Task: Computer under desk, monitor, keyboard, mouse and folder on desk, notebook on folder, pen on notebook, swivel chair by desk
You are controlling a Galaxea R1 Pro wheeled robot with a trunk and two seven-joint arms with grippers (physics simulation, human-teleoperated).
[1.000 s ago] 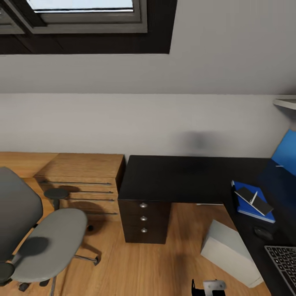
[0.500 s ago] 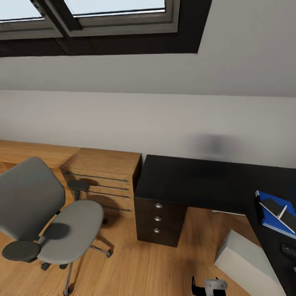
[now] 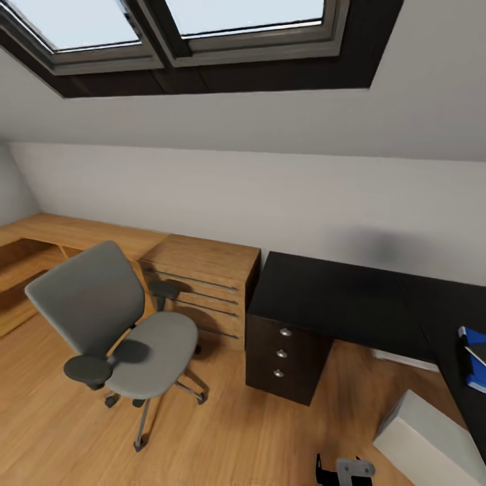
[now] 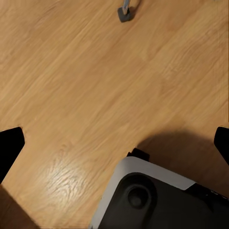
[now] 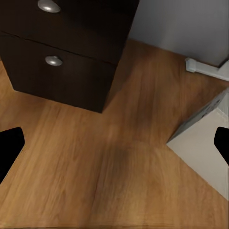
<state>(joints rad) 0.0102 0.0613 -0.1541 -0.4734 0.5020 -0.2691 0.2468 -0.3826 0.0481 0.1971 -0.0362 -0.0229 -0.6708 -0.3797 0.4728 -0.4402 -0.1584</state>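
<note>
The grey swivel chair (image 3: 115, 331) stands on the wood floor left of the black desk (image 3: 351, 297), apart from it, and its seat is bare. At the right edge a corner of the blue folder (image 3: 472, 354) lies on the desk. The white computer (image 3: 428, 442) sits on the floor by the desk, also seen as the computer (image 5: 207, 140) in the right wrist view. My left gripper (image 4: 114, 145) hangs open over the floor with nothing between its fingers. My right gripper (image 5: 114, 148) is open and empty too, facing the desk's drawers (image 5: 62, 47).
A wooden dresser (image 3: 202, 280) stands against the wall between chair and desk. A wooden bench (image 3: 40, 243) runs along the left. Skylights (image 3: 189, 27) sit in the sloped ceiling. My own base (image 4: 157, 200) is below the left gripper, with a chair caster (image 4: 126, 13) beyond.
The head view has swung left, so the chair and desk sit further right in the picture. Keyboard, mouse and most of the folder have left the view. Nothing itself moved.
</note>
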